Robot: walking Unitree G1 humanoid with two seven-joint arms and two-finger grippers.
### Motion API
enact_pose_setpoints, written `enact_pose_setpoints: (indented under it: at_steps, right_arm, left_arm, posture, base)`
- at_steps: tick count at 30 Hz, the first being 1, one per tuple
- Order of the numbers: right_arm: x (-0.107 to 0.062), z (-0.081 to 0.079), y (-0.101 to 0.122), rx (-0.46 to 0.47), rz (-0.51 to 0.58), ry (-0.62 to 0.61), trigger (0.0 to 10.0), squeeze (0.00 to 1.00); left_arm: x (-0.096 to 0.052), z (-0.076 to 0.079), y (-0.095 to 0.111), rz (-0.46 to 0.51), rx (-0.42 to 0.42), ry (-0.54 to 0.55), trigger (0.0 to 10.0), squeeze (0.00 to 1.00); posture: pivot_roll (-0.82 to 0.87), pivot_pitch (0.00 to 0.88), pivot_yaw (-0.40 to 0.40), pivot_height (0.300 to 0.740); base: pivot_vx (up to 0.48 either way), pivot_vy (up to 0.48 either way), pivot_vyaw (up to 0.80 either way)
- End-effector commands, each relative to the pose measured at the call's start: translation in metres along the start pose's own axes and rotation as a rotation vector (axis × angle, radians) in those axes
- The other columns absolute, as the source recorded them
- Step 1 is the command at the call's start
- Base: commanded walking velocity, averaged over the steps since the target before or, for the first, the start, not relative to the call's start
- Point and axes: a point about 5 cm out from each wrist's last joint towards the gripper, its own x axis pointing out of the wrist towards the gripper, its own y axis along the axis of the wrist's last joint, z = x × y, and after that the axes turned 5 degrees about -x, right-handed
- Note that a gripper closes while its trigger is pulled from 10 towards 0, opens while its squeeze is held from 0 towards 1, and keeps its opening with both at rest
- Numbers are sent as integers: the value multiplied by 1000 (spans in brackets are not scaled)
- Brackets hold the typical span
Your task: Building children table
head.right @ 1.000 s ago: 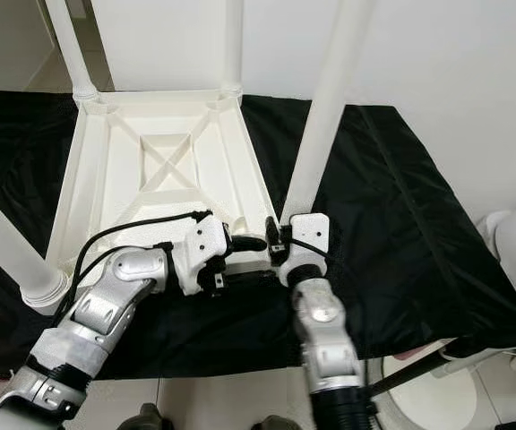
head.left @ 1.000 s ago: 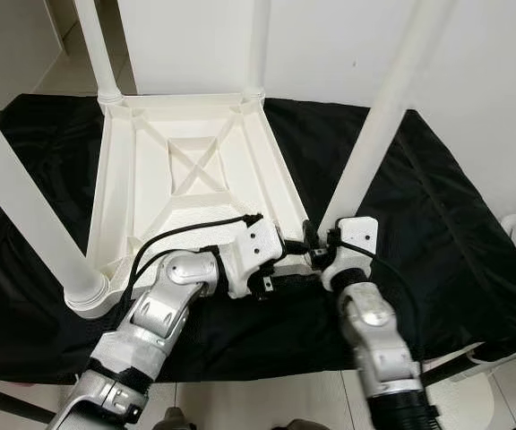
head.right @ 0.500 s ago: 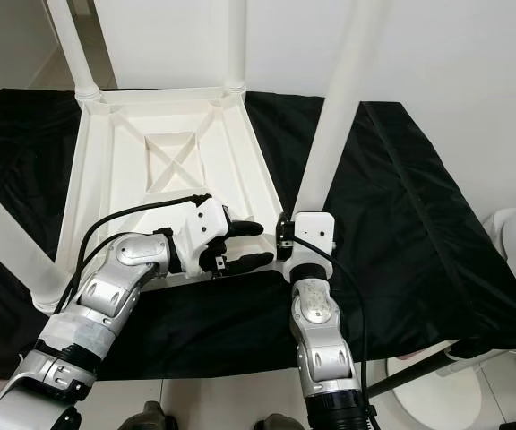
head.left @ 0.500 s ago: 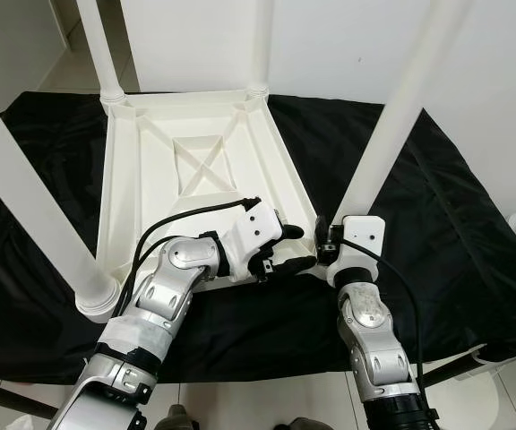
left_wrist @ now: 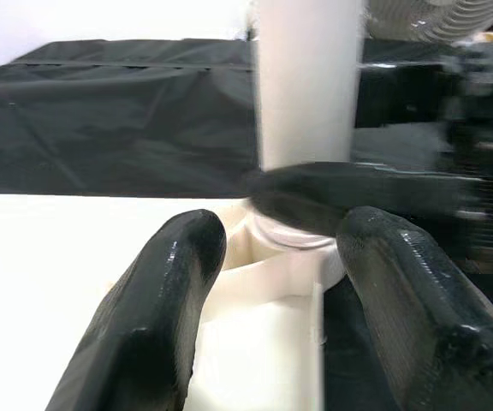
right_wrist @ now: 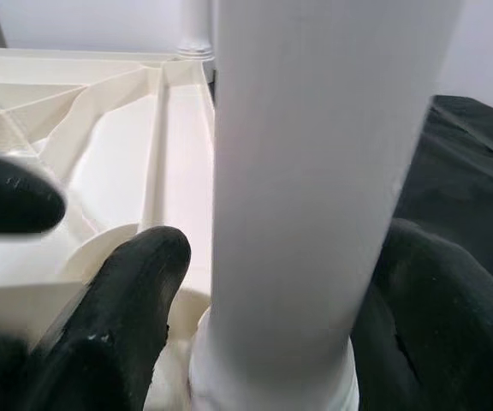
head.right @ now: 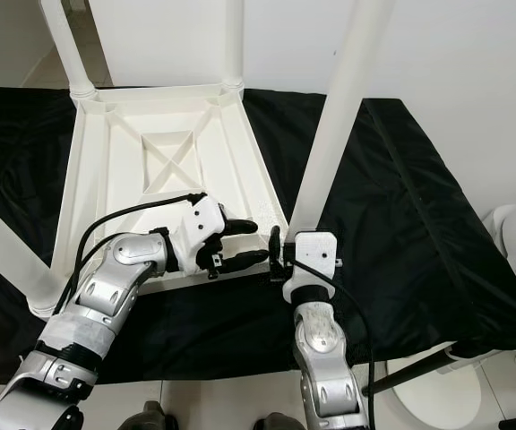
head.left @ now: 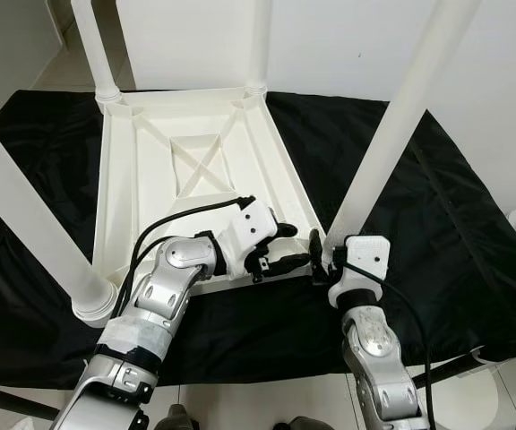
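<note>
Having drawn back from the table's near-right corner, left gripper is hovering unclenched while right gripper is bracketing the leg, steadying it.

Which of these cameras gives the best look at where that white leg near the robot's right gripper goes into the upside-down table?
The right wrist view: the table leg stands between the right gripper fingers, its collar seated at the table corner. The left wrist view shows the same joint blurred, partly behind a finger. The eye views show the leg's lower length, the joint small and partly hidden.
</note>
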Motion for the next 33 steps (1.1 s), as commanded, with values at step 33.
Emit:
enact_pose_setpoints:
  at_steps: [33]
  right_arm:
    - [1,-17,-1,4,-5,170,10000,0]
  left_arm:
    - [-31,-50,6,56,-47,759,10000,0]
  posture:
    - [-3,38,-29,740]
  base:
    - [0,0,0]
